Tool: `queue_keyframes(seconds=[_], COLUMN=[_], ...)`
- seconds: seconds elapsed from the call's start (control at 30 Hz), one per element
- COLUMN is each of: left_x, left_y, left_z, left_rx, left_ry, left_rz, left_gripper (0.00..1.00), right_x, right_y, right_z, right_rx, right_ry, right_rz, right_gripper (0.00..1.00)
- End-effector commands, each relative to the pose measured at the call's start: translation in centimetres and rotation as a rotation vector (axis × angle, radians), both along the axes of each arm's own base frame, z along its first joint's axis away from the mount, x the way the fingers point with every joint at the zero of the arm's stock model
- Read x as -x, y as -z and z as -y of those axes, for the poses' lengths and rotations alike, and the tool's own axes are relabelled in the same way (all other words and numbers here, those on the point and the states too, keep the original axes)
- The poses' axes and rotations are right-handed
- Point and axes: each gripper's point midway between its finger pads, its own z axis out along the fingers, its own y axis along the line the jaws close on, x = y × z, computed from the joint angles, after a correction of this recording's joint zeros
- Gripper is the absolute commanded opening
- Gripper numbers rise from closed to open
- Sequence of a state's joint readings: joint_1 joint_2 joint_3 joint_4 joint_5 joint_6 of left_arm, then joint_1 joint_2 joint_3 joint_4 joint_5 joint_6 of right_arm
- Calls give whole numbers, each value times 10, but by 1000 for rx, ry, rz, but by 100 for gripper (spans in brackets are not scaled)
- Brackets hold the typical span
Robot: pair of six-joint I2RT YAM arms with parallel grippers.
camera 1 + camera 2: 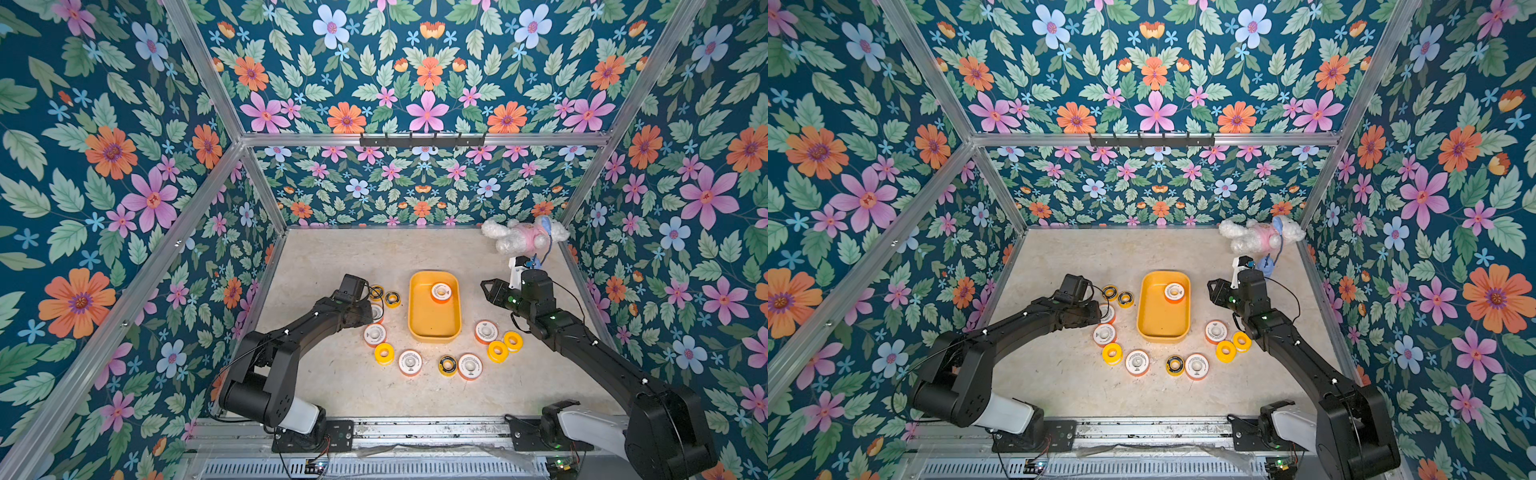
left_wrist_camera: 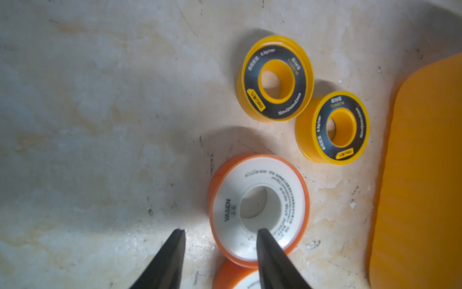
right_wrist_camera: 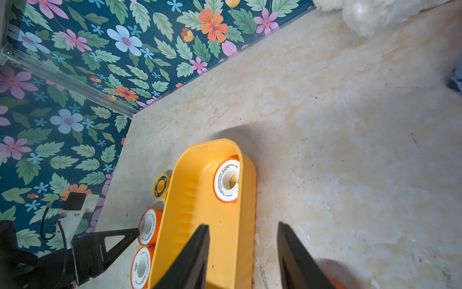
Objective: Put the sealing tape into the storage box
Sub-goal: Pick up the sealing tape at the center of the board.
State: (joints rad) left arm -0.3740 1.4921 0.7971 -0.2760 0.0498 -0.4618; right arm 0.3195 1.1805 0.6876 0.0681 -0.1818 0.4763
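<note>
The yellow storage box point(image 1: 417, 320) point(image 1: 1152, 322) sits mid-table with one white, orange-rimmed sealing tape spool point(image 1: 440, 291) point(image 3: 226, 180) in its far right corner. Several more spools ring it on the table. My left gripper point(image 2: 221, 232) is open, low over a white spool point(image 2: 257, 207) left of the box. One finger is at the spool's centre hole and the other is outside its rim. Two black-faced spools point(image 2: 275, 77) lie just beyond. My right gripper point(image 3: 242, 226) point(image 1: 486, 287) hangs open and empty over the table, to the right of the box.
A white plush toy point(image 1: 525, 235) lies in the far right corner, with a small blue object on a cord point(image 1: 537, 262) just behind my right wrist. Flowered walls close in the table on three sides. Spools point(image 1: 497, 351) lie near my right forearm.
</note>
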Motion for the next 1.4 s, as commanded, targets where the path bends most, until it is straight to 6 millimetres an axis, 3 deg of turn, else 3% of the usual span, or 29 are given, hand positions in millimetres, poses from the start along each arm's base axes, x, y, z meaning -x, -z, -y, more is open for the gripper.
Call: queue_keyframes(seconds=[0.0,0.5,0.93,1.07,1.37], left_x=[-3,-10,-8,-9,-9], left_y=[0,18,36,35,13], left_z=[4,5,-4,-8,-12], left_rx=[9,-21,-70,-84,-75], left_ry=[24,24,-9,-20,-45], left_rz=[9,-24,-62,-55,-3], left_gripper=[52,47,36,29,27], right_x=[-2,0,1,3,1], right_y=[-2,8,16,22,34], right_z=[0,-3,-9,-16,-34], right_rx=[2,5,-4,-18,-58], right_ry=[2,-20,-54,-93,-154], right_rz=[9,-17,-41,-59,-98], right_gripper=[49,49,50,50,50])
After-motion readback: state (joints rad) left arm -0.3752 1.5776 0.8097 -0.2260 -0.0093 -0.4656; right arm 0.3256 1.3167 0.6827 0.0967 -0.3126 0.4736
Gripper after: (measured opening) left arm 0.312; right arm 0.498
